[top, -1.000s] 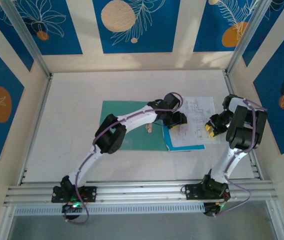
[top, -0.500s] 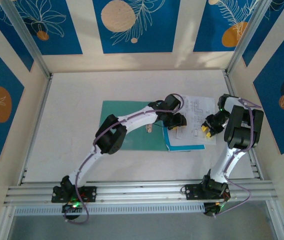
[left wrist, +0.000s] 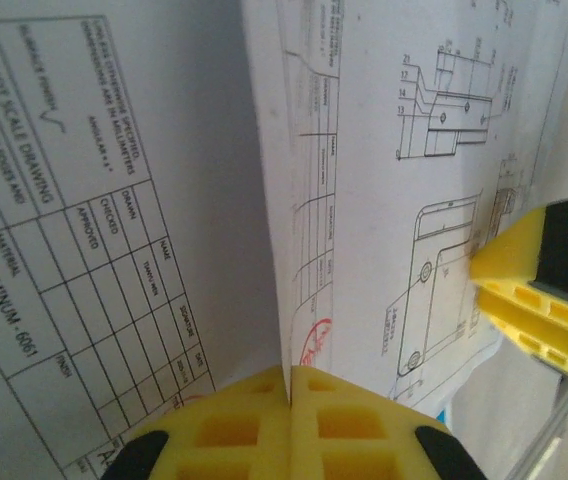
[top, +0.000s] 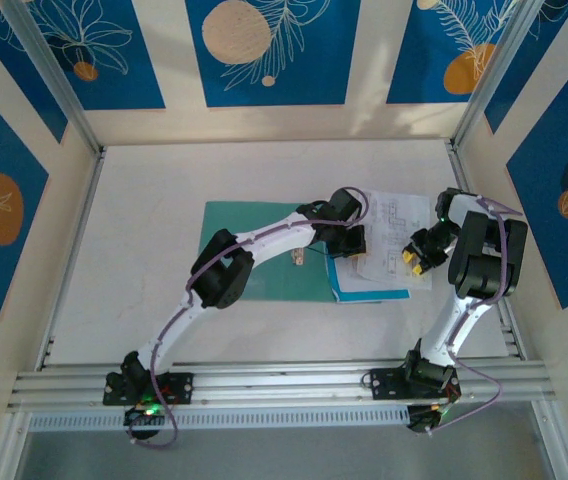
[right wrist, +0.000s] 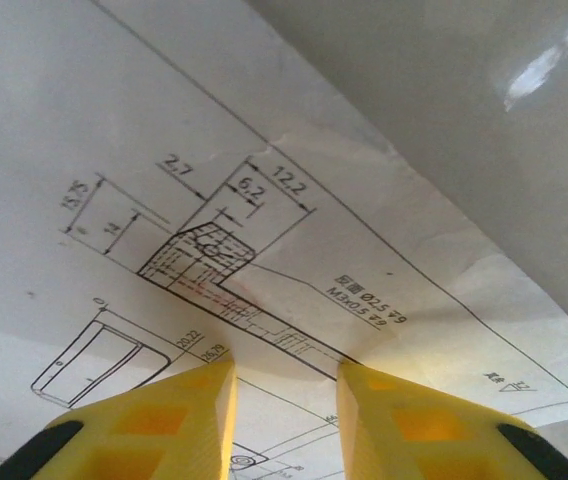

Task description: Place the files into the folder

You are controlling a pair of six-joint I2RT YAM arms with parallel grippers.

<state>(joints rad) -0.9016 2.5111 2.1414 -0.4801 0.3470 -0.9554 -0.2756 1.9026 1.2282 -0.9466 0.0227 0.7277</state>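
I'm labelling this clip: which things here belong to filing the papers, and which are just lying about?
Belong to the job: files, pinched by the left fingers; folder; right fingers, apart over the files.
Lying about: blue sheet under the files; small pale item on the folder.

White files (top: 394, 215) w/ black line dwgs, teal folder (top: 274, 280), blue/orange floral wall panels (top: 274, 50).

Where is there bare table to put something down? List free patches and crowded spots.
Free: the wide stretch of table between the left rail and the folder; the far strip between the back wall and the folder and files. Crowded: the right side, where the left gripper pinches the files and the right gripper hovers open over them.
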